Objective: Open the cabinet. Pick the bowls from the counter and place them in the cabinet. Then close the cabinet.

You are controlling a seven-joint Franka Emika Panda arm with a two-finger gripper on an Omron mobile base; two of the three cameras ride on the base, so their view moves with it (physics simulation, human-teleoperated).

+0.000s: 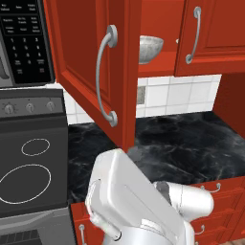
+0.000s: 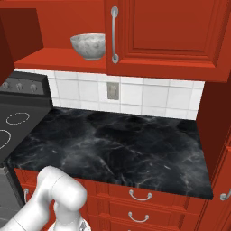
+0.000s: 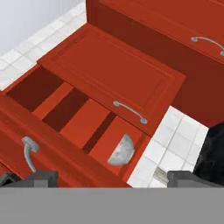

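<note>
Arm low in front of the desk, white links bulking across the bottom of the left base view, elbow at the lower left of the right one; fingers released, spread wide, the two dark tips at the bottom corners of the hand view, nothing between them; one tip left, the other on the right edge.

Below the desk front, red drawers with short silver handles; stovetop with white rings just left of the desk, knobs above it, microwave keypad higher up.

Desk black marble with thin white veins, glossy; white tile backsplash behind it with a grey outlet.

Cabinet above the desk; left door swung open toward the room, its long curved bar handle facing out; right door flush against the frame, handle vertical along its left edge.

Grey mottled bowl sits upright on the cabinet's bottom shelf, in the open left half, near the front edge and just beside the right door's edge; in the left base view the bowl is partly hidden behind the open door's edge; the hand view shows the bowl on the shelf with the view rolled, closed door above it in that picture.
</note>
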